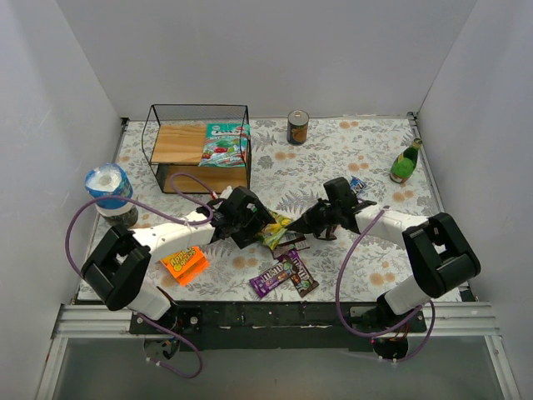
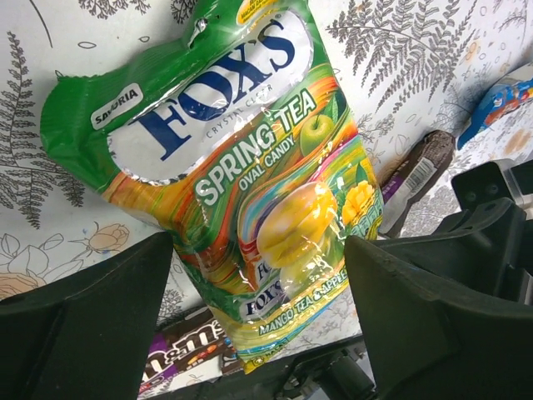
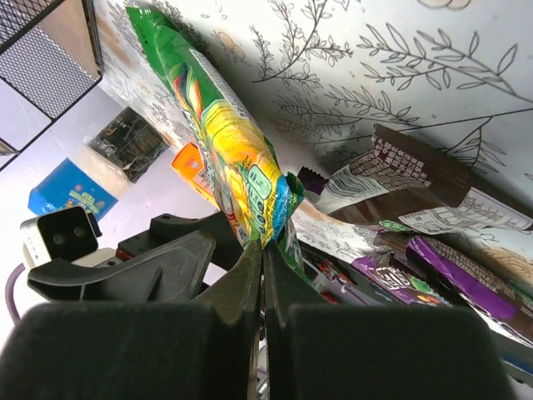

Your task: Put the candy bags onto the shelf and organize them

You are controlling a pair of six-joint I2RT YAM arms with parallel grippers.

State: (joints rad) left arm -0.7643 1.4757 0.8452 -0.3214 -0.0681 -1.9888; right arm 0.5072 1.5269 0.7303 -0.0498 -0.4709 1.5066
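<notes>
The yellow-green glossy candy bag (image 1: 275,231) lies mid-table between my two grippers. My right gripper (image 1: 311,222) is shut on the bag's bottom edge; in the right wrist view its gripper (image 3: 265,250) pinches that edge of the bag (image 3: 223,133). My left gripper (image 1: 252,220) is open. In the left wrist view the left gripper (image 2: 258,308) has one finger on each side of the bag (image 2: 241,167), without pressing it. A teal bag (image 1: 225,143) lies on the top board of the black wire shelf (image 1: 171,142). Purple (image 1: 271,277) and brown (image 1: 301,273) packets lie near the front. A blue packet (image 1: 358,185) lies behind the right arm.
An orange flat package (image 1: 185,263) lies at the front left. A blue-lidded container (image 1: 108,187) stands at the left edge. A can (image 1: 297,127) stands at the back and a green bottle (image 1: 405,162) at the right. White walls enclose the table.
</notes>
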